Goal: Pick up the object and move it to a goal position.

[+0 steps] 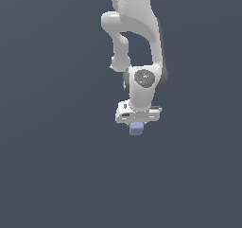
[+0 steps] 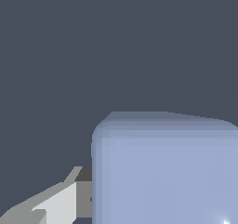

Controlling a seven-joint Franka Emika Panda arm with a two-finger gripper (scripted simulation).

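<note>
The object, a small light-blue cube (image 1: 137,129), sits directly under the white hand of the arm, in the middle of the exterior view. My gripper (image 1: 136,127) is down over it, and the hand hides the fingers in that view. In the wrist view the cube (image 2: 162,172) fills the lower right of the picture from very close. One finger (image 2: 69,202) shows with its dark pad (image 2: 84,193) flat against the cube's side. The other finger is out of frame. The gripper looks shut on the cube.
A plain dark grey-blue surface (image 1: 56,165) surrounds the cube on all sides. The white arm (image 1: 134,28) comes down from the top of the exterior view. No goal marker shows.
</note>
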